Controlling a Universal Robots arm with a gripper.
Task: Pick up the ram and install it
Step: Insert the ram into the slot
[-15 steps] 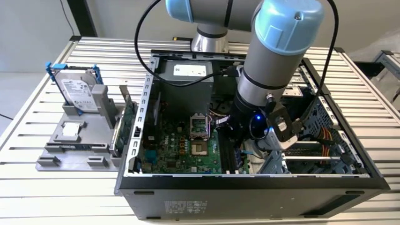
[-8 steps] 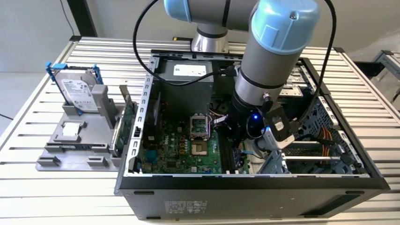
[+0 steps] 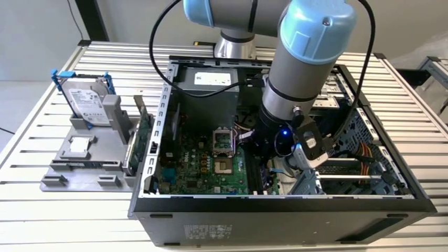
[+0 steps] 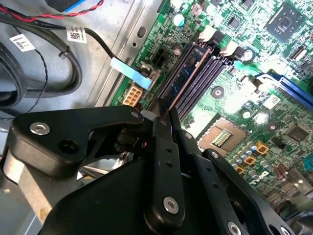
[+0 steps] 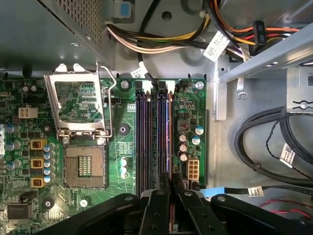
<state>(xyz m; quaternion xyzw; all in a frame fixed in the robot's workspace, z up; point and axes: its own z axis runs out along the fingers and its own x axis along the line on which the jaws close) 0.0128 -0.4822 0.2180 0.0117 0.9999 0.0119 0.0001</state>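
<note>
Blue ram (image 4: 188, 78) stands edge-on, seated in the outermost memory slot (image 5: 169, 137) | gripper (image 4: 164, 120) closed on its near end | long axis runs along the slots, straight away from the fingers (image 5: 177, 188) | motherboard (image 5: 122, 147) below.

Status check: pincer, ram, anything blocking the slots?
Pincer shut on the ram, inside the case. Ram edge-on, lined up along the outermost memory slot, seating not confirmed. Neighbouring slots bare; cables off to the side.
</note>
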